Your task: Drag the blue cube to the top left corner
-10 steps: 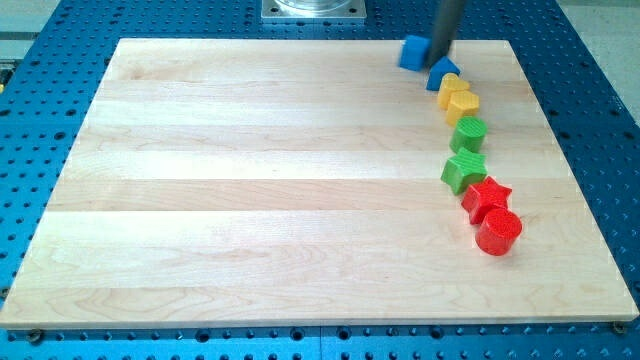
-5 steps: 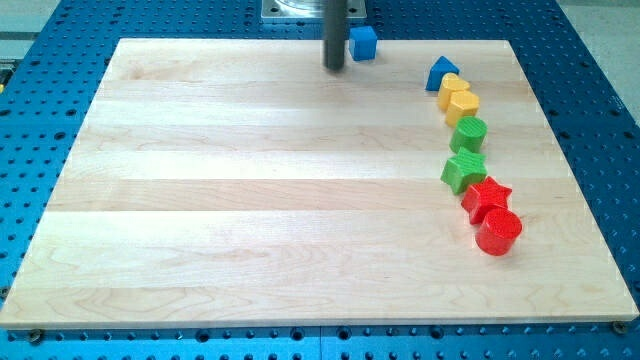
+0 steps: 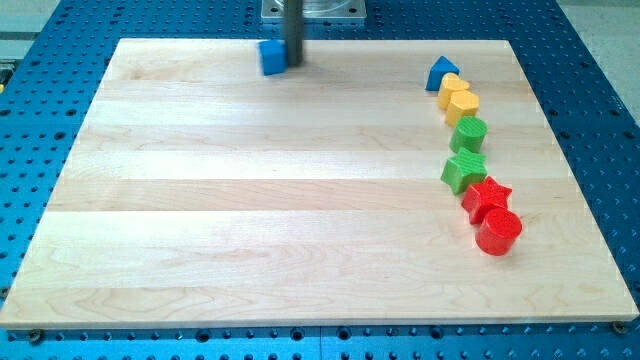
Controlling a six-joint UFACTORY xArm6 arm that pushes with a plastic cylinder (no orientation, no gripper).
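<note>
My tip sits at the board's top edge, touching the blue cube, which lies at its nine o'clock. It's a bare rod, gripping nothing. The cube is left of centre, well short of the corner.

A laboratory or test-bench setting. A pale wooden board lies flat on a blue metal plate drilled with a regular grid of holes, the kind used for mounting apparatus. At the far edge sits a grey metal mounting base with bolts. Small coloured plastic blocks stand in a row at the right, like trial pieces.
</note>
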